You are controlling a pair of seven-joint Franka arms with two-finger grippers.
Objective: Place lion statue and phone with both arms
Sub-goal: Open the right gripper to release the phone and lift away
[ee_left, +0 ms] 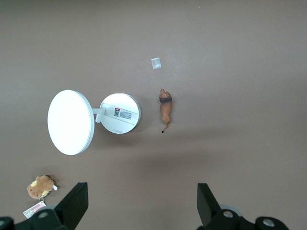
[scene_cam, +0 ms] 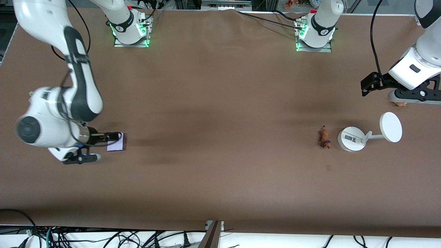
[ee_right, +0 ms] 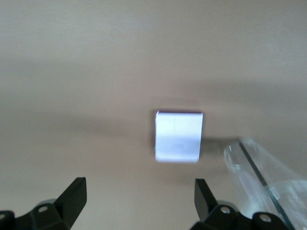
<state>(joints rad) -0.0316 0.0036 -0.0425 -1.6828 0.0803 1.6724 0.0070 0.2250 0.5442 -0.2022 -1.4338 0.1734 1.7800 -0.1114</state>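
The lion statue point(scene_cam: 324, 137), a small orange-brown figurine with a thin dark tail, lies on the brown table beside a white stand, on the side toward the right arm's end. The left wrist view shows the lion statue point(ee_left: 166, 109) too. My left gripper point(scene_cam: 369, 84) hangs open and empty in the air at the left arm's end of the table, and the left gripper point(ee_left: 142, 191) stays well clear of the lion. The phone point(scene_cam: 116, 143), pale lavender and flat, lies at the right arm's end. My right gripper point(scene_cam: 112, 135) is open over the phone's edge. In the right wrist view the phone point(ee_right: 178, 137) lies ahead of the empty right gripper point(ee_right: 140, 189).
The white stand's round base point(scene_cam: 351, 138) and its disc point(scene_cam: 390, 127) lie by the lion. A tan plush toy point(ee_left: 41, 187) with a card tag sits under the left hand, partly hidden point(scene_cam: 399, 103). A tiny scrap point(ee_left: 156, 63) lies nearer to the front camera than the lion.
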